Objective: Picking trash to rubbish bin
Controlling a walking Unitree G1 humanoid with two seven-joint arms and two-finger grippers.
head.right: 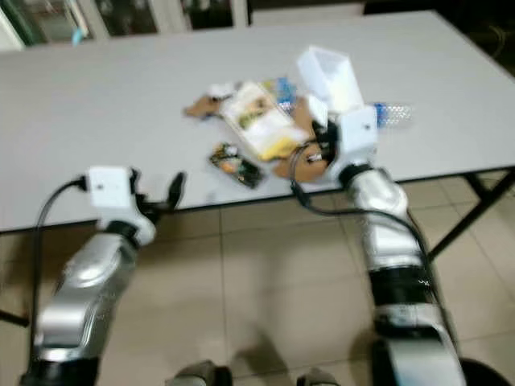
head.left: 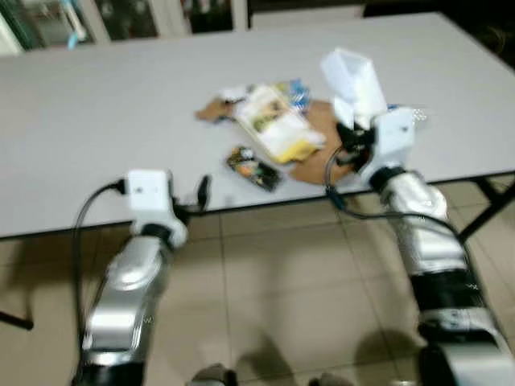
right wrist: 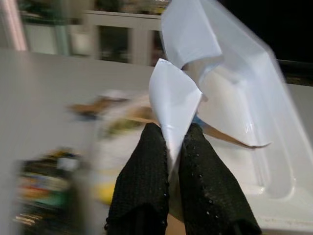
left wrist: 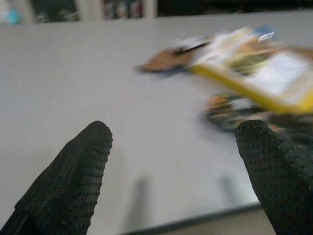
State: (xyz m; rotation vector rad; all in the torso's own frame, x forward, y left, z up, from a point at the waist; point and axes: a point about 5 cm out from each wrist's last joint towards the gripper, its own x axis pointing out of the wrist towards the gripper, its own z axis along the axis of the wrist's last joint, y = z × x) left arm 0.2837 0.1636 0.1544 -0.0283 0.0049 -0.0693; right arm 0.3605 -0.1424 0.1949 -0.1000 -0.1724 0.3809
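Left claw (head.left: 203, 193): nearest me, at the near edge of the pale grey tabletop (head.left: 96, 121), its two black fingers spread wide with nothing between them.

Right claw (right wrist: 168, 171): lifted over the near right side of the tabletop, fingers pressed tight together on a folded flap of the white thin plastic food tray (head.left: 354, 80).

Tray, where it is: up in the air above the litter, clear of the tabletop, held by that one flap.

Tray, which way it points: its long side rises up and away from the claw, tilted, the hollow side facing roughly the wrist camera.

Tray, how it will handle: I'd judge it very light, flimsy and slick; it buckles where pinched, so a creased flap or rim is the best hold.

Remaining litter: just beyond the claws, a small dark printed wrapper (head.left: 253, 169), then a white and yellow printed packet (head.left: 278, 129) lying on flat brown cardboard (head.left: 322, 121).
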